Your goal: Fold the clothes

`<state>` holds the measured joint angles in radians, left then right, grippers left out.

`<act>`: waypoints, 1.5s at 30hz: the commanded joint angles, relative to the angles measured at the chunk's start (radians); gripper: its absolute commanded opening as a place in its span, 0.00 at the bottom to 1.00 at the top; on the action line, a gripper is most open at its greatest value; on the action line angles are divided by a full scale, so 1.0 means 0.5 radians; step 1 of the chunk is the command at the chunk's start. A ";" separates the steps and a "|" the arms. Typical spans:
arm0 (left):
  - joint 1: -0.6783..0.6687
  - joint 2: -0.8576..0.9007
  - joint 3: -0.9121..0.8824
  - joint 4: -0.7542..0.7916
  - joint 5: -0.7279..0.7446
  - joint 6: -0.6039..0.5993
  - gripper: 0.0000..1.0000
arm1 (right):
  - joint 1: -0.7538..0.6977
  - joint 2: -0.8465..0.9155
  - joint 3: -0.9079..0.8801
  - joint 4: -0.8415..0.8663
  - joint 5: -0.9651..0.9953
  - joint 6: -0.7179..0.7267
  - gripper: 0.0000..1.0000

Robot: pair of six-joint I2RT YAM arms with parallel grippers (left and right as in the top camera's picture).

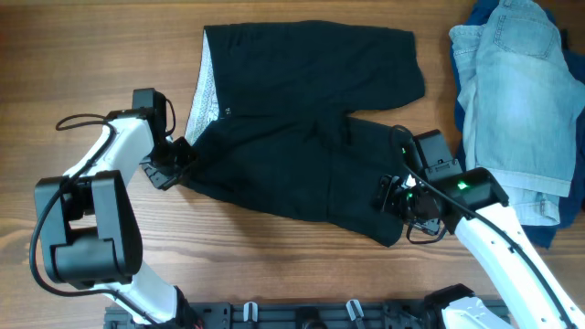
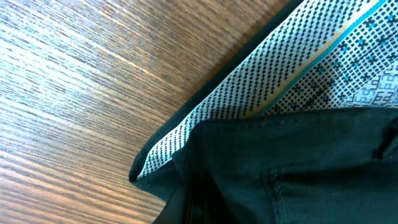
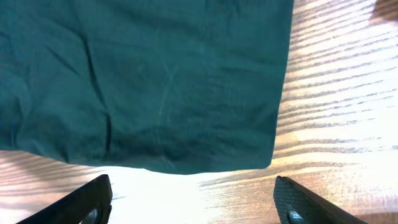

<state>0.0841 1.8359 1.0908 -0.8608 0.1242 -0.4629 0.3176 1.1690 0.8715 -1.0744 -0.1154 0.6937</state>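
The black shorts [image 1: 302,119] lie spread on the wooden table [image 1: 91,55], with the pale dotted waistband lining [image 1: 207,91] turned up at the left. My left gripper [image 1: 181,163] is at the waistband's near corner. In the left wrist view the lining [image 2: 292,74] and black cloth [image 2: 298,168] fill the right and lower part of the frame, and the gripper [image 2: 205,211] is shut on the cloth. My right gripper [image 1: 391,196] is at the near leg hem. In the right wrist view it [image 3: 199,208] stands open, with the hem [image 3: 186,165] just ahead of its fingers [image 3: 93,200] and bare wood between them.
Light-blue denim shorts [image 1: 516,91] lie crumpled at the far right on top of a navy garment [image 1: 541,234]. Both arms' bases stand at the table's near edge [image 1: 302,315].
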 commanded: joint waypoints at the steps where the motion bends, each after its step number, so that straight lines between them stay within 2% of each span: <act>1: -0.008 -0.014 -0.022 0.020 -0.020 -0.034 0.04 | -0.007 0.011 -0.179 0.000 0.027 0.238 0.72; 3: -0.008 -0.014 -0.022 0.021 -0.020 -0.034 0.04 | -0.006 0.011 -0.320 0.035 0.027 0.398 0.64; 6: -0.008 -0.014 -0.022 0.025 -0.019 -0.034 0.04 | -0.006 0.011 -0.539 0.114 0.011 0.645 0.58; 17: -0.008 -0.014 -0.022 0.034 -0.020 -0.034 0.04 | -0.005 0.022 -0.758 0.678 -0.004 0.764 0.57; 21: -0.008 -0.014 -0.022 0.040 -0.019 -0.034 0.04 | -0.005 0.175 -0.787 0.792 0.078 0.760 0.56; 22: -0.008 -0.014 -0.022 0.040 -0.020 -0.034 0.04 | -0.005 0.237 -0.788 0.834 0.070 0.756 0.52; 25: -0.008 -0.014 -0.022 0.041 -0.020 -0.034 0.04 | -0.005 0.434 -0.788 0.997 -0.072 0.645 0.31; 27: -0.008 -0.014 -0.022 0.041 -0.020 -0.034 0.04 | -0.005 0.550 -0.788 1.090 -0.186 0.542 0.09; 28: -0.008 -0.014 -0.022 0.041 -0.020 -0.034 0.04 | -0.006 0.578 -0.788 1.093 -0.186 0.537 0.04; 31: -0.007 -0.017 -0.017 0.046 -0.021 -0.025 0.04 | -0.006 0.517 -0.785 1.061 -0.185 0.497 0.04; 34: -0.008 -0.063 0.027 -0.030 -0.021 0.021 0.04 | -0.006 0.314 -0.730 0.909 -0.146 0.431 0.04; 40: -0.005 -0.498 0.045 -0.228 -0.021 0.018 0.04 | -0.031 -0.105 -0.257 0.089 0.031 0.170 0.04; 45: -0.006 -0.868 0.045 -0.407 -0.024 0.012 0.04 | -0.031 -0.162 0.094 -0.253 0.044 0.130 0.04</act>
<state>0.0830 1.4784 1.0950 -1.0241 0.1272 -0.4614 0.3084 1.0988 0.8494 -1.1419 -0.1295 0.7868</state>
